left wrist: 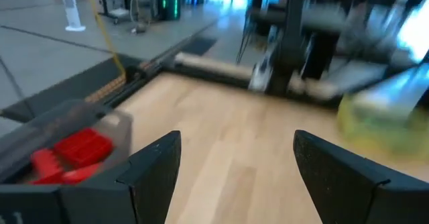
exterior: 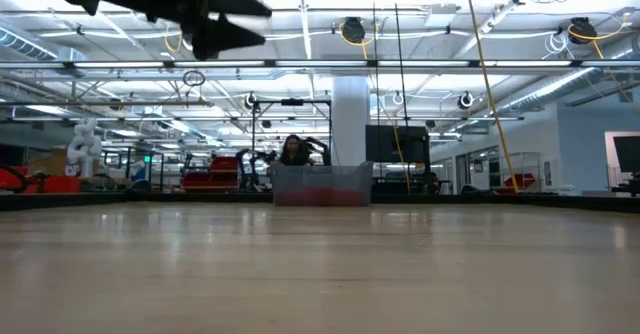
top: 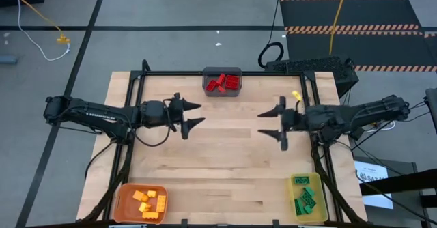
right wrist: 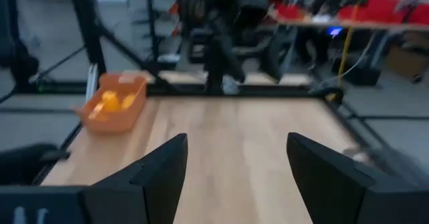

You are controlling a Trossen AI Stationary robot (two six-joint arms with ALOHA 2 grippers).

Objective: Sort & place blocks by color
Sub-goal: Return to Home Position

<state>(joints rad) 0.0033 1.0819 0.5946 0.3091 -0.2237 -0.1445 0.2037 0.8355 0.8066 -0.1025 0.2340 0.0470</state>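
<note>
The left gripper [top: 201,114] is hanging above the table [top: 225,160] with its jaws spread wide, and nothing is sitting between them. The right gripper [top: 261,124] is facing it across a strip of wood. Its jaws are also standing apart and are gripping nothing.

Going outward, the red blocks [top: 223,82] are lying in the gray bin [top: 238,91]. This bin is sitting at the table edge to one side of both pairs of jaws, about midway between them and not far from either. The yellow blocks [top: 150,202] are lying in the orange bin [top: 121,194], well apart from the left jaws, at the opposite edge on that arm's side. The green blocks [top: 305,199] are lying in the yellow bin [top: 295,181], well apart from the right jaws, in the other corner of that edge.

Each colour is showing in its own bin, so the sorting is probably finished.

The blocks are looking light, stiff and not fragile. Their plastic is likely smooth and a little slippery. The jaws would best be closing on two flat opposite side walls, not on the studs. In these heaps the blocks are lying tilted, so the topmost one would be the easiest to take.
</note>
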